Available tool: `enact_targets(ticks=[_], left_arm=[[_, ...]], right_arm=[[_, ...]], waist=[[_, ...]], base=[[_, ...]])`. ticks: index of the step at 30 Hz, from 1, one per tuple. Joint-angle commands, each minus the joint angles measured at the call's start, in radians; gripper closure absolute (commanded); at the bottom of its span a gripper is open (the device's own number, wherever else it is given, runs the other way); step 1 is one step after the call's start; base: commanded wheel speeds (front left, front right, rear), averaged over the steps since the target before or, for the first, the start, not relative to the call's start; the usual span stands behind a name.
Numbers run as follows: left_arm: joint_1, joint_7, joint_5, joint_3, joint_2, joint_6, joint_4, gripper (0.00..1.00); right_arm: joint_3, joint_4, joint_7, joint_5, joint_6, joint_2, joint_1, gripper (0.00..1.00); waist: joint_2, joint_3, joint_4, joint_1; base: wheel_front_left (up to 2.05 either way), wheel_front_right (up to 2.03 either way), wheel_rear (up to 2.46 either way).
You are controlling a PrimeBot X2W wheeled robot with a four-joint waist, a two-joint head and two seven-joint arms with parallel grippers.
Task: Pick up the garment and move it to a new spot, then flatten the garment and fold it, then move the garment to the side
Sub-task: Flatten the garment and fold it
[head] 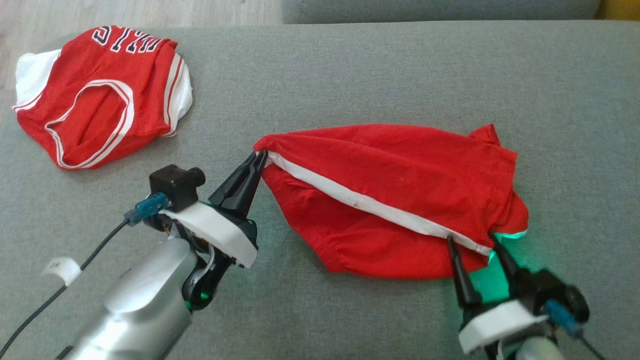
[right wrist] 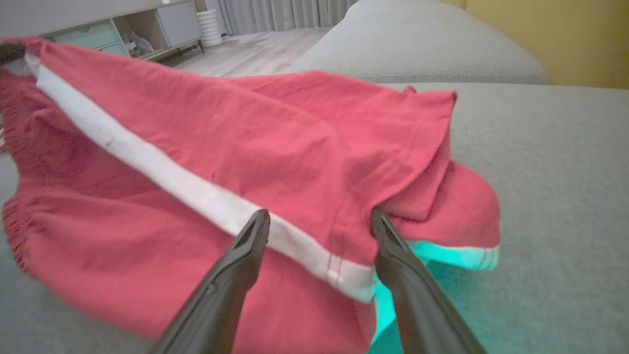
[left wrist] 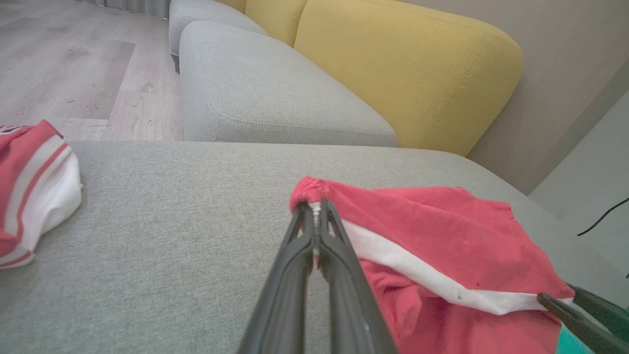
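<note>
The garment (head: 400, 195) is a pair of red shorts with a white side stripe, lying rumpled on the grey cushion right of centre. My left gripper (head: 261, 155) is shut on the garment's waistband corner at its left end, which the left wrist view shows pinched between the fingertips (left wrist: 314, 209). My right gripper (head: 472, 240) stands open at the garment's lower right, its two fingers straddling the hem end of the white stripe (right wrist: 324, 268). The right wrist view shows the garment (right wrist: 236, 162) spread out beyond the fingers.
A red and white jersey (head: 100, 95) lies crumpled at the cushion's far left. The grey cushion (head: 400, 75) stretches wide behind the garment. Beyond it are another grey seat (left wrist: 275, 93), a yellow backrest (left wrist: 408, 69) and wooden floor (left wrist: 73, 64).
</note>
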Motion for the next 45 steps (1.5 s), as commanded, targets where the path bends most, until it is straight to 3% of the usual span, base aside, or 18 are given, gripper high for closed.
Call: enact_targets(ticks=[1, 14, 15, 16, 18, 19, 23, 28, 34, 38, 41, 45], left_arm=[[-0.055, -0.017, -0.004, 0.035, 0.032, 0.002, -0.018, 1.00], [-0.057, -0.033, -0.020, 0.024, 0.046, 0.002, -0.015, 1.00], [-0.058, -0.034, -0.021, 0.023, 0.046, 0.002, -0.014, 1.00], [-0.059, -0.035, -0.021, 0.022, 0.046, 0.002, -0.014, 1.00], [-0.062, -0.035, -0.022, 0.018, 0.046, 0.002, -0.014, 1.00], [-0.064, -0.035, -0.021, 0.018, 0.047, 0.002, -0.014, 1.00], [-0.075, -0.040, -0.012, 0.015, 0.056, 0.002, -0.017, 1.00], [-0.110, -0.044, 0.018, 0.007, 0.073, 0.002, -0.041, 1.00], [-0.234, -0.041, 0.069, 0.014, 0.109, 0.002, -0.087, 1.00], [-0.397, -0.008, 0.110, 0.010, 0.117, 0.002, -0.104, 1.00], [-0.551, 0.008, 0.119, 0.019, 0.094, 0.002, -0.095, 1.00], [-0.770, -0.028, 0.183, -0.010, 0.062, 0.002, -0.059, 1.00]], right_arm=[[0.028, -0.028, -0.004, -0.010, -0.001, -0.007, 0.013, 0.00], [0.039, -0.014, -0.004, -0.041, -0.001, -0.007, 0.017, 0.00], [0.040, -0.008, -0.004, -0.039, -0.001, -0.007, 0.014, 0.07], [0.038, -0.003, -0.004, -0.037, -0.001, -0.007, 0.009, 0.24], [0.037, 0.003, -0.004, -0.033, -0.001, -0.007, 0.002, 0.79], [0.037, 0.004, -0.004, -0.032, -0.001, -0.007, -0.003, 1.00], [0.025, -0.023, -0.004, -0.038, -0.001, -0.007, -0.023, 1.00], [-0.034, -0.176, -0.004, -0.024, -0.001, -0.007, -0.066, 1.00], [-0.087, -0.350, -0.004, 0.023, -0.001, -0.020, -0.267, 1.00], [-0.104, -0.355, -0.004, 0.064, -0.001, -0.108, -0.518, 1.00], [-0.124, -0.317, -0.004, 0.087, -0.001, -0.197, -0.729, 1.00], [-0.170, -0.308, -0.004, 0.091, -0.001, -0.263, -0.948, 1.00]], waist=[[0.0000, 0.001, -0.002, 0.0000], [0.0000, 0.007, -0.003, 0.0000], [0.0000, 0.007, -0.002, 0.0000], [0.0000, 0.006, 0.000, 0.0000], [0.0000, 0.005, 0.002, 0.0000], [0.0000, 0.005, 0.003, 0.0000], [0.0000, 0.008, -0.003, 0.0000], [0.0000, 0.027, -0.024, 0.0000], [0.0000, 0.087, -0.073, 0.0000], [0.0000, 0.156, -0.097, 0.0000], [0.0000, 0.217, -0.104, 0.0000], [0.0000, 0.269, -0.102, 0.0000]], base=[[0.00, 0.00, 0.00], [0.00, 0.00, 0.00], [0.00, 0.00, 0.00], [0.00, 0.00, 0.00], [0.00, 0.00, 0.00], [0.00, 0.00, 0.00], [0.00, 0.00, 0.00], [0.00, 0.00, 0.00], [0.00, 0.00, 0.00], [0.00, 0.00, 0.00], [0.00, 0.00, 0.00], [0.00, 0.00, 0.00]])
